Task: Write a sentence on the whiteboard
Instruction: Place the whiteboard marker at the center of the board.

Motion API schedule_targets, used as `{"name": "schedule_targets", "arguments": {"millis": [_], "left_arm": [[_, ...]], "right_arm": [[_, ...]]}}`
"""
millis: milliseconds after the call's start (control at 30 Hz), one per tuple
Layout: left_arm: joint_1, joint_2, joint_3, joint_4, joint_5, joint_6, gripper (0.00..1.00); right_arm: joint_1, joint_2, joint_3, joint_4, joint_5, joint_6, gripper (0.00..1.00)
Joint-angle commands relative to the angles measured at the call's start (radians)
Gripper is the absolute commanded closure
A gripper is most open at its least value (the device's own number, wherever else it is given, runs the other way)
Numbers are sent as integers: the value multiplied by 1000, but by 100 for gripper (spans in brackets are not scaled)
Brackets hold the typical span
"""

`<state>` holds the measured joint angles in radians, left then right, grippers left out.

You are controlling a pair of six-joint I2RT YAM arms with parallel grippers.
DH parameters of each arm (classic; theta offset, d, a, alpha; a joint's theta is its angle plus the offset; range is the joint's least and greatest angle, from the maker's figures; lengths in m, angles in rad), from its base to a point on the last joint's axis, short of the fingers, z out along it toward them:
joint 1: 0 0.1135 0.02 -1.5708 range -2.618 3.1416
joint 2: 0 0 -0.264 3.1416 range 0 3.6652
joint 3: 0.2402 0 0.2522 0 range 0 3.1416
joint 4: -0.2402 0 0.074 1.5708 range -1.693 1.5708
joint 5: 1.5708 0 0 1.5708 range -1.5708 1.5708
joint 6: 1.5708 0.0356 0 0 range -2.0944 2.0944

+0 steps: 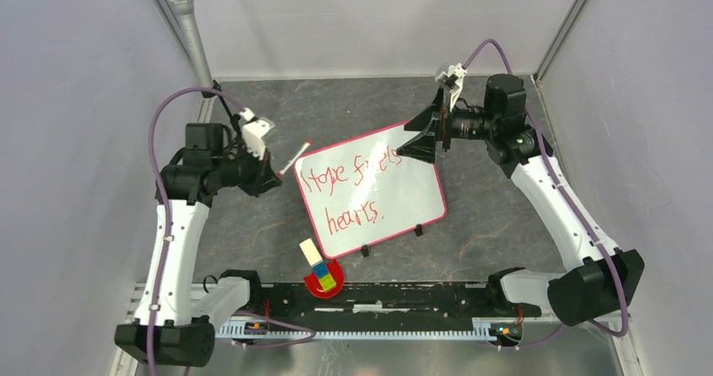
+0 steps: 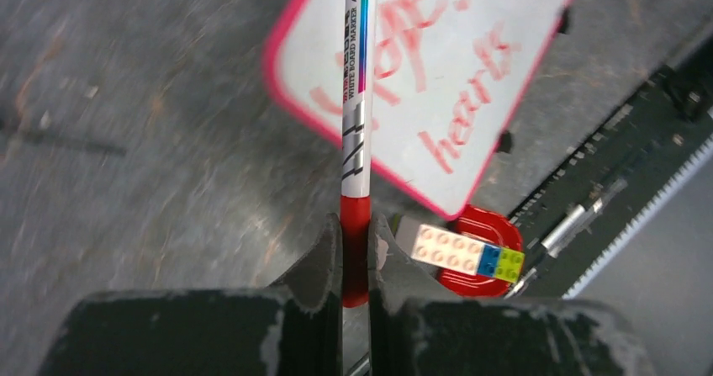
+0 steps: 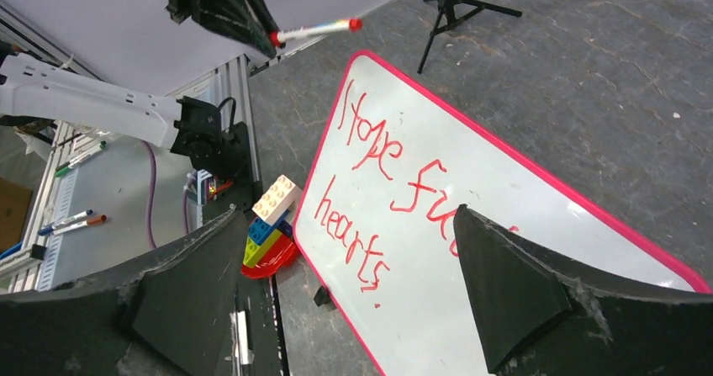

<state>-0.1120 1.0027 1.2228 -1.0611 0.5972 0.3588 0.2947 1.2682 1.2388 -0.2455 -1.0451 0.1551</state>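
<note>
The whiteboard [image 1: 414, 198] lies flat on the dark tabletop in the middle of the top view, turned at a slant, its two black clips on the lower edge. Red handwriting fills its upper left half in two lines, reading roughly "Hope fuels hearts." and ending in a full stop.

The left gripper [image 2: 355, 235] is clenched on the red end of a whiteboard marker [image 2: 357, 98]. The marker's far end points toward the board's upper left corner but hangs off the surface, just outside the pink border. At the upper right of the board the right gripper [image 3: 349, 216] is spread wide with nothing between its fingers. It hovers over the corner, and its wrist view looks down across the writing.

A short stack of Lego bricks [image 1: 316, 263] sits on a red disc [image 1: 330, 285] just below the board's lower left corner.

Judging by the closing stop and the lifted pen, the sentence looks finished and the step in hand is disengaging from the board. The next move probably calls for carrying the marker clear without dragging it through the fresh ink. The right arm should also rise straight off the corner so it does not nudge the board.
</note>
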Motion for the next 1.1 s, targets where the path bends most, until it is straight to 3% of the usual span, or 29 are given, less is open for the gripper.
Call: {"name": "schedule_targets", "arguments": {"millis": [0,167,267,633,900,1067], "left_arm": [[247,-30,-55,-66,-36,109,98],[523,24,-120,-87,-11,258,98],[591,89,-177,-49,-53,314,98],[589,221,-405,233,-179,332,84],[555,326,-463,349,-244,324,80],[534,344,-489,377,-273,330,64]], "right_arm": [[-22,-34,22,-68,-2,-76,2],[-47,-57,5,-115,3,-134,2],[-62,-64,-1,-166,21,-200,2],[-131,-87,-83,-295,100,-359,2],[-155,-103,-134,-311,120,-394,2],[-160,-104,-149,-308,123,-396,2]]}}
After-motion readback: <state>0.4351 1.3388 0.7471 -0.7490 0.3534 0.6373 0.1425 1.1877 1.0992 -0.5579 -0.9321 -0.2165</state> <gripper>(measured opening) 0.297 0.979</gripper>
